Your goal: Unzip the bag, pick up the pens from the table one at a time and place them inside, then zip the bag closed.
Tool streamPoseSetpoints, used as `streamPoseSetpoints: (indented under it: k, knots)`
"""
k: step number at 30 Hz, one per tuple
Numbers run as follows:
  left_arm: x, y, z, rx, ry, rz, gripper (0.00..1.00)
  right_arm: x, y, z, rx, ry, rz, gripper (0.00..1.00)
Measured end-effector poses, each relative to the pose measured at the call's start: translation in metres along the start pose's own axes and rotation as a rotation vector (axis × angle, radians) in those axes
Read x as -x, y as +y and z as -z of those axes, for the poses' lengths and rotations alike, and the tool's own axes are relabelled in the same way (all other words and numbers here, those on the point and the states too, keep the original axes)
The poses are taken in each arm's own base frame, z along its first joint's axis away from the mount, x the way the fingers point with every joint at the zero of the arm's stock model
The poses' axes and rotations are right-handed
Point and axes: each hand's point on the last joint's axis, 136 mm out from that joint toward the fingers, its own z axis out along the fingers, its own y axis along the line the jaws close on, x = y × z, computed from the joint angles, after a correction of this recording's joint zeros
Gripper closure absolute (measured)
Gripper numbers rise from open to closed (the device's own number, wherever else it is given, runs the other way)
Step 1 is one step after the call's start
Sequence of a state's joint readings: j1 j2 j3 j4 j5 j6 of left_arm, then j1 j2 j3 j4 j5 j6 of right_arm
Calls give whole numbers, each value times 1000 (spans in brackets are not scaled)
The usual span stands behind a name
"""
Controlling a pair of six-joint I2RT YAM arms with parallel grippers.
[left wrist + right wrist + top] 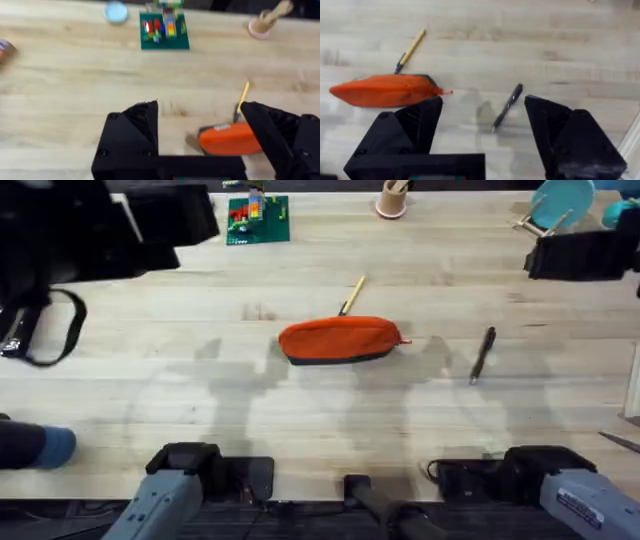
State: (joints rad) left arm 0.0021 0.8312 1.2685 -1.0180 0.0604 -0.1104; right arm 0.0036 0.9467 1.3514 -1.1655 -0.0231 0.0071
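Note:
The orange bag [338, 340] lies closed in the middle of the table [200, 370], its small pull tab at the right end. A yellow-tan pen [351, 295] with a dark tip lies just behind the bag. The black pen [483, 354] lies to the bag's right. In the left wrist view my left gripper [202, 125] is open, with the bag [227, 139] and yellow-tan pen [242, 100] ahead of it. In the right wrist view my right gripper [482, 125] is open above the black pen [507, 106], the bag [385, 90] and yellow-tan pen [410, 50] off to one side.
A green plate with coloured bricks [258, 220] and a tan cup of wooden sticks [392, 198] stand at the back. Black gear [70, 235] fills the back left, a black strap [50, 330] beside it. A teal object [560, 202] sits at the back right.

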Motion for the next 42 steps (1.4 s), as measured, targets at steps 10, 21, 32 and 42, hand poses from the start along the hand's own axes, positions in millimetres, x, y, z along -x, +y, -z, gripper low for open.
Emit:
streamPoseSetpoints:
  k: [10,21,32,42]
  knots:
    - [-39,-1,-44,-14,305,28,8,-16,8,-33,54,222,-19,5]
    - [-52,1,-69,-7,405,37,8,-17,10,-43,73,262,-25,5]
    - [-55,2,-75,-4,427,40,8,-17,10,-43,73,262,-25,5]
    - [-56,-14,-73,-136,427,-130,8,-17,10,-43,73,262,-25,6]
